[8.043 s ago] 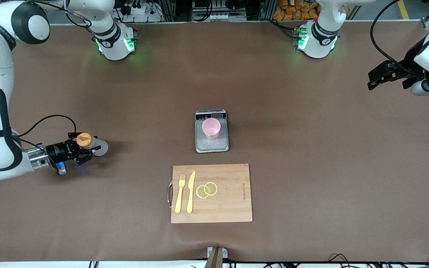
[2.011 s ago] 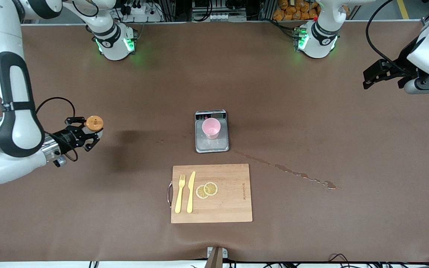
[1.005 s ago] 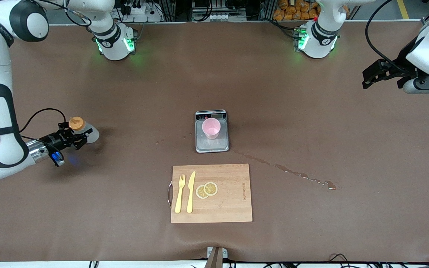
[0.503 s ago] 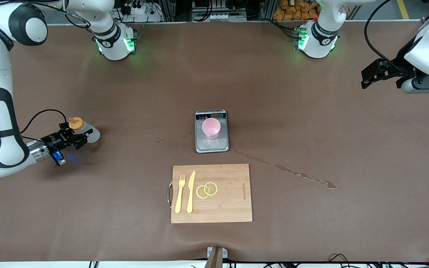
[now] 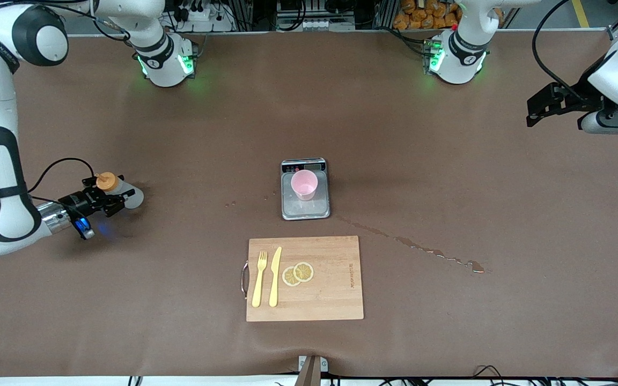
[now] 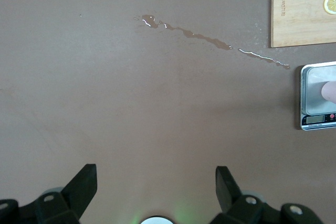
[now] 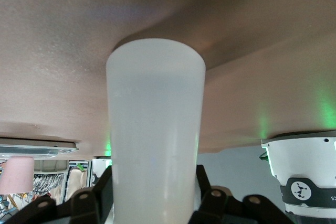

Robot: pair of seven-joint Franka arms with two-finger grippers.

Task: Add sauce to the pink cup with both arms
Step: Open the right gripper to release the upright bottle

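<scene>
Item: wooden cutting board [image 5: 336,300], nearest the front camera at mid-table, metal handle on its edge toward the right arm's end; carries a yellow fork [image 5: 258,279] and a yellow knife [image 5: 274,276] lying side by side, and two overlapping lemon slices [image 5: 298,273] just beside the knife. Item: thin streak of spilled liquid [image 5: 421,247] on the brown tabletop [image 5: 180,134], running from near the scale out toward the left arm's end. Item: grey scale [image 5: 305,209], just farther from the camera than the board, not touching it. Item: pink cup [image 5: 304,184], upright on the scale's platform, mouth up. Item: squeeze bottle [image 5: 126,194] holding the sauce, translucent whitish body with orange cap, base on the tabletop well apart from the cup, toward the right arm's end. Item: right gripper [image 5: 113,194], low at the tabletop and set around the bottle's body, one black finger on each side; whether it clamps the bottle cannot be told. Item: left gripper [image 6: 156,174], spread wide and holding nothing, waiting in the air over bare tabletop at the left arm's end.
</scene>
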